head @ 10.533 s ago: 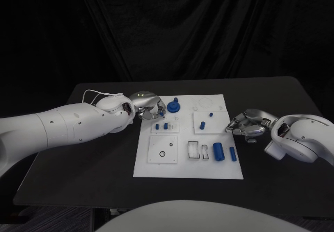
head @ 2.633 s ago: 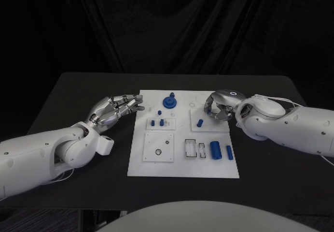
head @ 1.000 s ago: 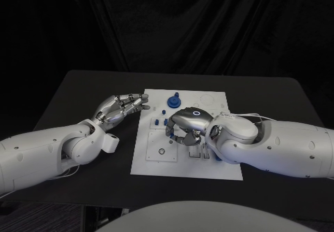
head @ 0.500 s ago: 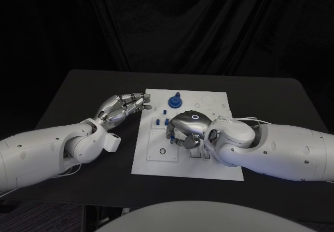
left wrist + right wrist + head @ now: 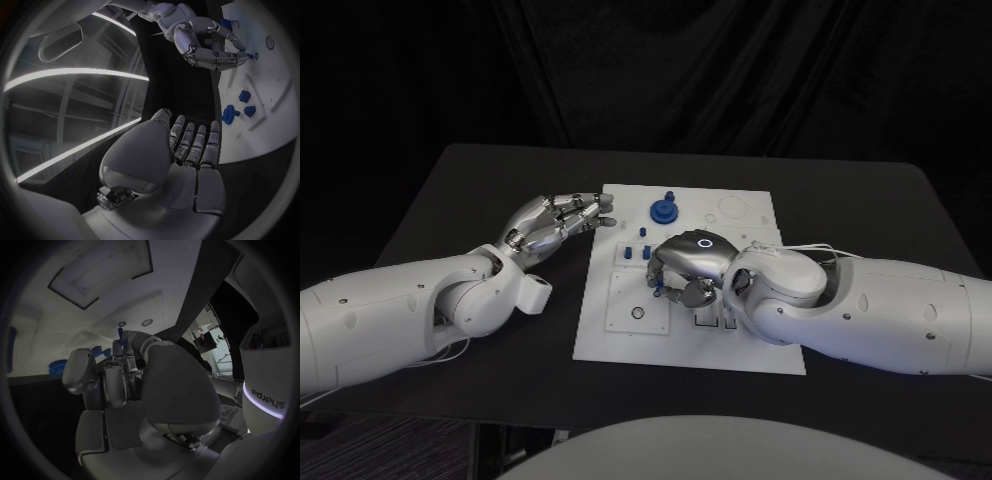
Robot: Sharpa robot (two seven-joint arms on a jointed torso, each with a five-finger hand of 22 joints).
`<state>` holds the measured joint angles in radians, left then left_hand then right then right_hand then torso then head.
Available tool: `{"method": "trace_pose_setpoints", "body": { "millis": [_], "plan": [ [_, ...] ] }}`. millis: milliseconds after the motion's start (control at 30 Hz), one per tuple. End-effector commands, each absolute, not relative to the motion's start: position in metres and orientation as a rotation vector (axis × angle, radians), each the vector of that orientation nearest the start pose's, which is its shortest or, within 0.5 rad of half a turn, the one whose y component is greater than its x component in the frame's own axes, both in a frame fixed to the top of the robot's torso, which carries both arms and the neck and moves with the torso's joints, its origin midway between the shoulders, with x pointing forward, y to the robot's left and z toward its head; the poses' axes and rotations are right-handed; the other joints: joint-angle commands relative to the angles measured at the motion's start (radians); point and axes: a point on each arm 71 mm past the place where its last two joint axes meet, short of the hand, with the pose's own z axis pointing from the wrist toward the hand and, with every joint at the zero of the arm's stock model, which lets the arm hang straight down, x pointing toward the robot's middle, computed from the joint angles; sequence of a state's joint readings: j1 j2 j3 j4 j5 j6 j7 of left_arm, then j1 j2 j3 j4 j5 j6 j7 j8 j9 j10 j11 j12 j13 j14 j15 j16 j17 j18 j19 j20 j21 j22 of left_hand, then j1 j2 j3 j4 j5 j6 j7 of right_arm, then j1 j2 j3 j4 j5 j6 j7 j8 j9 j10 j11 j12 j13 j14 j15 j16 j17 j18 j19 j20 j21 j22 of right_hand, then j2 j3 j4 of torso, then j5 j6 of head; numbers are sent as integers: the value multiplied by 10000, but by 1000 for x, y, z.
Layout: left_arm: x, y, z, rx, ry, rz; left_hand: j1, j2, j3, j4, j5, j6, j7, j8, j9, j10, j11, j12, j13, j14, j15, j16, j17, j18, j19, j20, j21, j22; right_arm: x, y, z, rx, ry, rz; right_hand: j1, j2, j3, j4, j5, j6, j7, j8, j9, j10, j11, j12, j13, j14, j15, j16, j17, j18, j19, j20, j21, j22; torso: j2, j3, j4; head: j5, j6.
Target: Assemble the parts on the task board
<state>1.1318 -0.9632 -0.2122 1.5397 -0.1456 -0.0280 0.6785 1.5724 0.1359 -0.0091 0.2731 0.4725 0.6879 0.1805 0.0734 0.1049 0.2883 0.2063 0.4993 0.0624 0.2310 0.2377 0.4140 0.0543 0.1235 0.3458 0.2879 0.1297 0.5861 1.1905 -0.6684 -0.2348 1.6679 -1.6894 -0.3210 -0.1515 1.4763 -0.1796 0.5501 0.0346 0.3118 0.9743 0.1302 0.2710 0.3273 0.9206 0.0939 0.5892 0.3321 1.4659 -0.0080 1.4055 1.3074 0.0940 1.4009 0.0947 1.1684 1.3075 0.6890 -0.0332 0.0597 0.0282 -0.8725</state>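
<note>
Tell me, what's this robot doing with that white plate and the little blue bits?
It is fitting small blue parts onto the white task board. The right hand is curled over the board's middle, pinching a small blue peg at its fingertips, just above the board. The left hand holds nothing, its fingers apart at the board's left edge. A larger blue knob-shaped part stands near the board's far edge.
</note>
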Motion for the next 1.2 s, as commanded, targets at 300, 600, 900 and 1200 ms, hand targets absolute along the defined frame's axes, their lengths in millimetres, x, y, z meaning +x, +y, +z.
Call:
{"method": "trace_pose_setpoints", "body": {
  "millis": [300, 600, 900, 1200],
  "plan": [
    [432, 249, -234, -8205, 13355, -18754, 23, 57, 52, 44, 72, 17, 27, 44, -18, 17, 93, 63, -4, 45, 28, 47, 20, -32, 28, 20, 47, 8, 400, -74, -240, -5965, 16915, 8002, -43, -10, -35, -28, -2, 28, 16, -30, 14, 388, -309, 47, 9, 259, -45, -3, 480, -45, 3, -23, 13, 1456, -1, -6, 7, 27, -2],
    [433, 249, -235, -8213, 13389, -18741, 36, 68, 73, 48, 80, 23, 23, 47, -22, 38, 110, 94, 1, 83, 54, 97, 26, -54, 41, 20, 54, 9, 398, -72, -241, -6014, 16960, 8066, -43, -10, -35, -28, -2, 28, 16, -30, 14, 388, -309, 47, 9, 259, -45, -3, 480, -45, 3, -23, 13, 1456, 2, -1, 13, 52, -2],
    [433, 249, -235, -8234, 13440, -18719, 39, 69, 77, 49, 82, 20, 23, 48, -24, 42, 114, 100, 2, 90, 57, 106, 27, -59, 44, 20, 56, 9, 398, -72, -243, -6059, 17053, 8035, -45, -2, -41, -30, -7, 33, 15, -31, 21, 407, -313, 49, 9, 261, -48, -1, 480, -49, 12, -25, 32, 1462, -1, -6, 2, 98, -2],
    [433, 248, -236, -8252, 13483, -18720, 46, 71, 86, 49, 86, 7, 27, 47, -28, 39, 120, 96, 1, 102, 68, 125, 28, -69, 50, 20, 59, 10, 400, -74, -245, -6054, 17246, 7797, -38, 2, -45, -41, -9, 32, 11, -36, 27, 420, -317, 47, 7, 257, -51, -14, 463, -41, -1, -27, -3, 1451, -1, -3, 13, 79, -2]
  ]
}}
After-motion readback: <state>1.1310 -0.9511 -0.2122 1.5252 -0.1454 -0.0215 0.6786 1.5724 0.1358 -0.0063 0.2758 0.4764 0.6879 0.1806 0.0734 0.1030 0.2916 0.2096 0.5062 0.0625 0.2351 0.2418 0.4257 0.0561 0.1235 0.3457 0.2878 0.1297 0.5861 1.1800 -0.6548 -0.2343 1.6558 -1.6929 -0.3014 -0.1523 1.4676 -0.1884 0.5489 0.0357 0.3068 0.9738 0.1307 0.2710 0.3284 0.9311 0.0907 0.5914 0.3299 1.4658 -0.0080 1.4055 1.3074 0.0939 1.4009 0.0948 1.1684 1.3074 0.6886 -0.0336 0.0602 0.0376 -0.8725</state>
